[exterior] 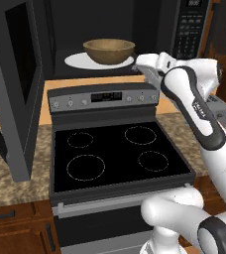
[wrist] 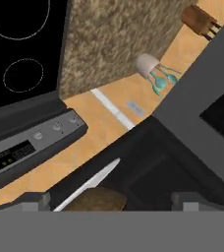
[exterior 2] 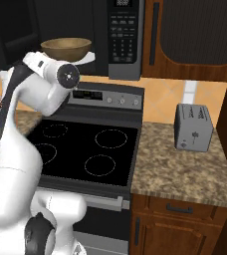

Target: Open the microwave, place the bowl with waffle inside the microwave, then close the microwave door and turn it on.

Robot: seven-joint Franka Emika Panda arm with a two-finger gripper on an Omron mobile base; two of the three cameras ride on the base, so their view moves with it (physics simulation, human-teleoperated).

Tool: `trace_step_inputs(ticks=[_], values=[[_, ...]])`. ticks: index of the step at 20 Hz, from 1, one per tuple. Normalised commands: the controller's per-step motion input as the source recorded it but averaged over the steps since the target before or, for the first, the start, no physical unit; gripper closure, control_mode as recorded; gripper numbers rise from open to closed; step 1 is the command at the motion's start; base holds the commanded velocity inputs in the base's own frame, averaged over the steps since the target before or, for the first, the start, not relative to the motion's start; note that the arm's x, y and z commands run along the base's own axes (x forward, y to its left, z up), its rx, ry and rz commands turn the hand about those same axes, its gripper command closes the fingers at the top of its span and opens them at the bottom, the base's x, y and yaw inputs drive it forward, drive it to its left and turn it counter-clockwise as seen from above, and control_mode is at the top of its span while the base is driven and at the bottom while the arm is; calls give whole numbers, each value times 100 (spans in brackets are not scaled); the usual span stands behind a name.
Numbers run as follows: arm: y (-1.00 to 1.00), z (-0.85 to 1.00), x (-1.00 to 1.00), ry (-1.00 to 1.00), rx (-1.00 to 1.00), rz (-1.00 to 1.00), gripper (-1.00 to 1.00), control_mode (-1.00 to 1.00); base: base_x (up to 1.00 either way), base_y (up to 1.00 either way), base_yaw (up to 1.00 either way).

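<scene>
One black stove [exterior: 120, 154] amid speckled granite counter [exterior 2: 185, 169], wooden cabinets.

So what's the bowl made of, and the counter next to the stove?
The bowl looks like wood: brown with a paler tan rim and a dull, matte surface. The counter looks like polished stone, maybe granite, from its speckled brown and beige pattern. Everything here is rendered, so that is only how they look.

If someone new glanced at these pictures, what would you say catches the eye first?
The brown bowl sitting on the white turntable plate inside the microwave above the stove. The microwave door hangs wide open at the left, and the gripper sits open just right of the bowl.
</scene>
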Motion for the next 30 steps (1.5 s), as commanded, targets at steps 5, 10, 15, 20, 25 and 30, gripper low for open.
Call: trace_step_inputs(ticks=[5,10,15,20,25,30], values=[[74,-79,-62,-10,-53,0,-100,-100,0,0,0],[33,-93,-23,-1,-40,1,-100,-100,0,0,0],[68,-17,-21,-21,-38,-6,-100,-100,0,0,0],[70,-1,1,-28,-38,-8,-100,-100,0,0,0],[41,-3,-6,-23,-30,-6,-100,-100,0,0,0],[38,12,-49,-24,-21,-1,-100,-100,0,0,0]])
